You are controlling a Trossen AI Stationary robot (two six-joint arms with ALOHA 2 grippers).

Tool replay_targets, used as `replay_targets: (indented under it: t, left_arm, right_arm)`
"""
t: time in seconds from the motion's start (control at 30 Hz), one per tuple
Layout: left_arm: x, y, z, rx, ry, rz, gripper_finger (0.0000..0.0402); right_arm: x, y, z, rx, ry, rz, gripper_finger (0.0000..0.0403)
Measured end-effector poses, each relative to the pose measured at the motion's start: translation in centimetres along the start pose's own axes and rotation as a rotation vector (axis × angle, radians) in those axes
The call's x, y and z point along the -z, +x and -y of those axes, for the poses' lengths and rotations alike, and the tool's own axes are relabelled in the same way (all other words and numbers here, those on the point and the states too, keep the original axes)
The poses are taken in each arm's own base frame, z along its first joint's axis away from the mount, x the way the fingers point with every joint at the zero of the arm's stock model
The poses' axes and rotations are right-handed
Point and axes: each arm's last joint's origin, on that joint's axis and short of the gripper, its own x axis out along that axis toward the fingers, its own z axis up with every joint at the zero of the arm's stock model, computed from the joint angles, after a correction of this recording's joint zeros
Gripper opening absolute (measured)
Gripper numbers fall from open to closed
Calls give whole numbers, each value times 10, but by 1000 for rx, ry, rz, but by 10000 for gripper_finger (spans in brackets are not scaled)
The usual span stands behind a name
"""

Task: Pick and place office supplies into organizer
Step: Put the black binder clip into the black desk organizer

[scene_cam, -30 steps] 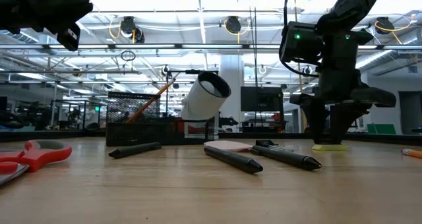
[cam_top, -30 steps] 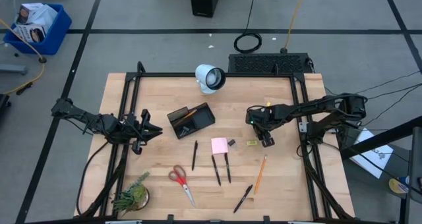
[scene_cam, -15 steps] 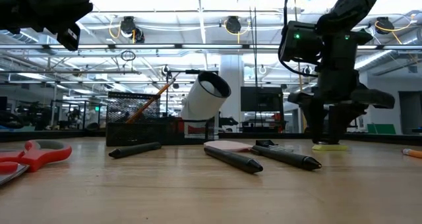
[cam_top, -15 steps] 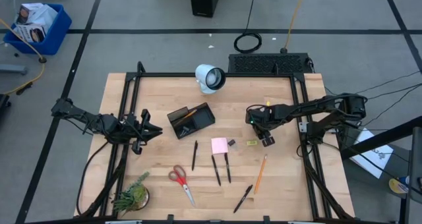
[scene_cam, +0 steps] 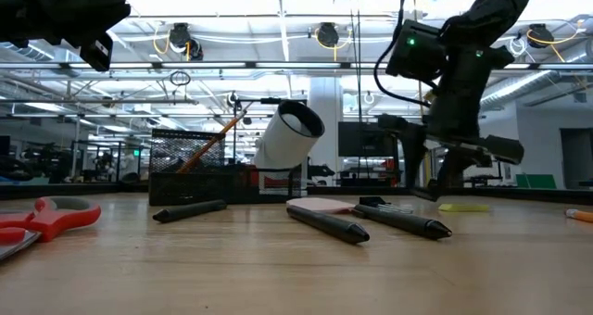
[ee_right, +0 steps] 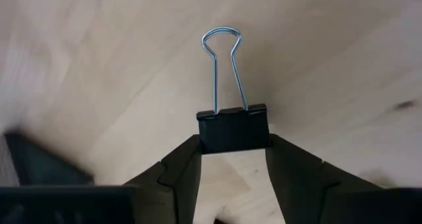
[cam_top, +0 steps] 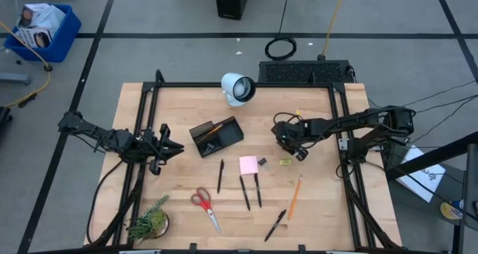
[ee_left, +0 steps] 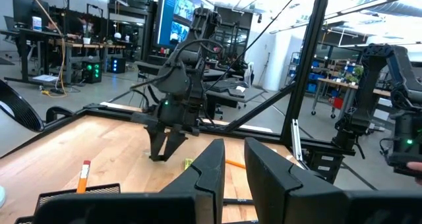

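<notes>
1. Your right gripper (ee_right: 234,155) has its jaws clamped on a black binder clip (ee_right: 233,128), one finger on each side of the clip's body, the wire handles pointing straight out ahead of the fingertips.
2. In the low view that right gripper (scene_cam: 428,181) hangs tilted above the wood, clear of the table (cam_top: 179,202).
3. Just beside the jaws, on the table, you see a small yellow block (cam_top: 284,162); it lies flat and is not touched.
4. A little farther from the jaws lies the pink sticky-note pad (cam_top: 249,164), and beyond it three black pens (cam_top: 245,193) lie near one another.
5. An orange pencil (cam_top: 295,196) lies on the near side of the jaws, with a fourth pen (cam_top: 275,225) just past it.
6. The organizer (cam_top: 216,136) sits well away from the right jaws, past the pad, with a pencil already standing in it.
7. The red-handled scissors (cam_top: 205,208) lie farther off still, near the green plant (cam_top: 149,222).
8. The white cylinder (cam_top: 237,88) lies at the table's far edge.
9. Your left gripper (ee_left: 234,168) waits at the opposite side of the table, its jaws nearly together with a thin gap between them and nothing in them.
</notes>
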Motion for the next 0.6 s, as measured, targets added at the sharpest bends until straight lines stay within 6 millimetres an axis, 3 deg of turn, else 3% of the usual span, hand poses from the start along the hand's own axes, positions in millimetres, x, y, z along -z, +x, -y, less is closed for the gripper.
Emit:
replay_targets:
  t: [0.17,0.3,0.6]
  left_arm:
    - [0,0,0,0,0,0,63]
    - [0,0,0,0,0,0,63]
    - [0,0,0,0,0,0,63]
  right_arm:
    - [8,0,0,-39,-188,-30,155]
    - [17,-3,0,-71,-232,-24,155]
    - [53,-10,-13,-126,-392,13,155]
